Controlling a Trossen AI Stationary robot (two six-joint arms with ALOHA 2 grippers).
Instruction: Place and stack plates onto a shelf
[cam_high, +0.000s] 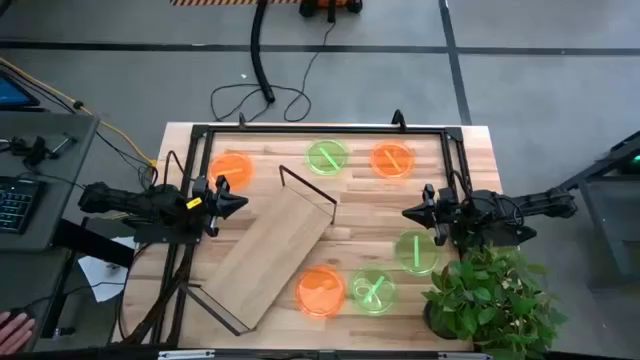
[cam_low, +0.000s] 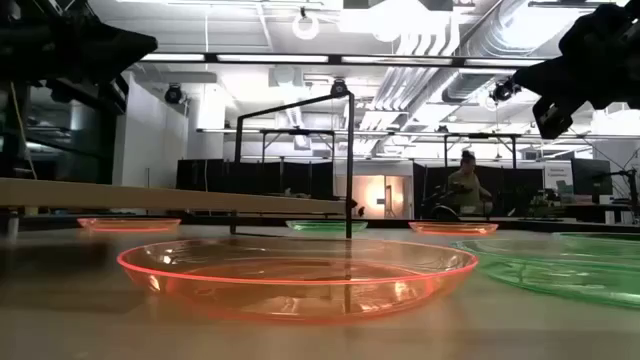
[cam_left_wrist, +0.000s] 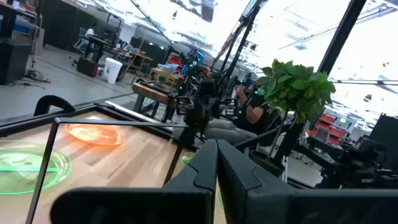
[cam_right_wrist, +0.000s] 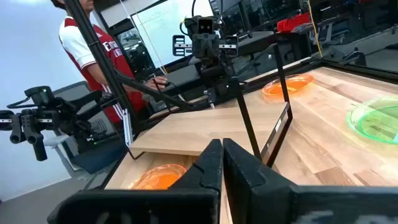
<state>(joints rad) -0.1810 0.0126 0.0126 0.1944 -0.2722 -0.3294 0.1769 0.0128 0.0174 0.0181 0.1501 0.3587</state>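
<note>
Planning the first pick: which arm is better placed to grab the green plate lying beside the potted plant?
The right. In the high view the right gripper, fingers shut, hovers just beside that green plate, while the left gripper sits across the shelf, near an orange plate.

From my station, the table (cam_high: 470, 170) reads as pale wood planks with a smooth, faintly shiny finish. The shelf (cam_high: 272, 250) is matt light-wood board, its end frames thin black wire. The plates (cam_low: 297, 275) look like glossy translucent plastic, orange and green. Both arms' fingers (cam_right_wrist: 217, 168) appear matt black plastic.
</note>
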